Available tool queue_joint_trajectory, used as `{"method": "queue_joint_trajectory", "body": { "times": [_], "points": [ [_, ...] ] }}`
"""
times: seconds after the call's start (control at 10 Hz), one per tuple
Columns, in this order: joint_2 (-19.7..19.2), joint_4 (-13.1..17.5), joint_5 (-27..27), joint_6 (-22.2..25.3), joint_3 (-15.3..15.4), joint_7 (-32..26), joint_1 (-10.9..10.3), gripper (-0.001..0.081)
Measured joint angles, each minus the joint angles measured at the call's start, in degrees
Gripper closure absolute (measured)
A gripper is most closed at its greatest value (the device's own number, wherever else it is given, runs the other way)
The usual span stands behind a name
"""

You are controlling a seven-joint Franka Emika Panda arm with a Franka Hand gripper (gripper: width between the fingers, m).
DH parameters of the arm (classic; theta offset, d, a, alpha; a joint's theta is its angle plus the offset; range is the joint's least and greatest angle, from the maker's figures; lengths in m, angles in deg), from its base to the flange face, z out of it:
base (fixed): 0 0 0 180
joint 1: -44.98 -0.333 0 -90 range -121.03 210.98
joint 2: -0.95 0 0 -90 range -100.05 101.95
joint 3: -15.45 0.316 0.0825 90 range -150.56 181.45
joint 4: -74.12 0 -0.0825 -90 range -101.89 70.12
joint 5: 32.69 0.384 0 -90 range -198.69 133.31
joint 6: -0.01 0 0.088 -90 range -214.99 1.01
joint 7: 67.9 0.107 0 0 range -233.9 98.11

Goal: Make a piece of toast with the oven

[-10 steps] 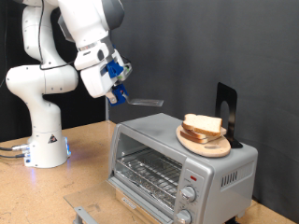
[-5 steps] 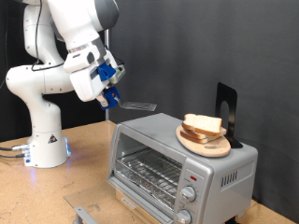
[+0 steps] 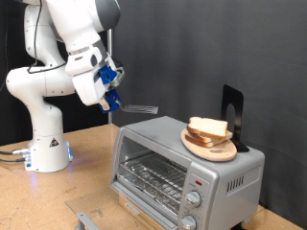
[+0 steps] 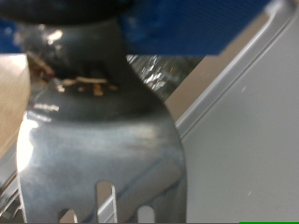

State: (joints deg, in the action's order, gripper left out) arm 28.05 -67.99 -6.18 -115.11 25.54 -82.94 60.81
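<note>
My gripper (image 3: pixel 112 98) is shut on the dark handle of a slotted metal spatula (image 3: pixel 142 108) and holds it level in the air, above and beyond the exterior view's left end of the oven (image 3: pixel 182 158). The spatula's blade (image 4: pixel 103 159) fills the wrist view and carries nothing. The silver oven stands on the wooden table with its wire rack (image 3: pixel 153 177) showing and two knobs (image 3: pixel 195 201) at its front. A stack of bread slices (image 3: pixel 208 127) lies on a wooden plate (image 3: pixel 206 147) on the oven's top. No single slice shows apart from the stack.
A black stand (image 3: pixel 233 115) rises behind the plate on the oven's top. The arm's white base (image 3: pixel 43 144) stands at the exterior view's left. A grey metal piece (image 3: pixel 86 218) shows at the bottom edge, in front of the oven. A black curtain is behind.
The gripper has moved with the spatula to the exterior view's left and slightly down, away from the bread stack. The oven and the bread have not moved.
</note>
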Motion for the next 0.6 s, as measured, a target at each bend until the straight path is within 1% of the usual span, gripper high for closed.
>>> {"method": "queue_joint_trajectory", "body": {
  "times": [0.1,0.3,0.4,0.6],
  "points": [
    [-0.08,1.37,-2.24,2.80,0.85,3.34,0.02,0.0415],
    [-0.57,4.46,-4.42,7.38,2.30,8.27,0.03,0.0415],
    [-0.93,5.76,-4.62,8.28,2.96,10.48,0.03,0.0415],
    [-1.88,7.21,-4.85,8.08,4.51,14.29,0.04,0.0415]
  ]
}}
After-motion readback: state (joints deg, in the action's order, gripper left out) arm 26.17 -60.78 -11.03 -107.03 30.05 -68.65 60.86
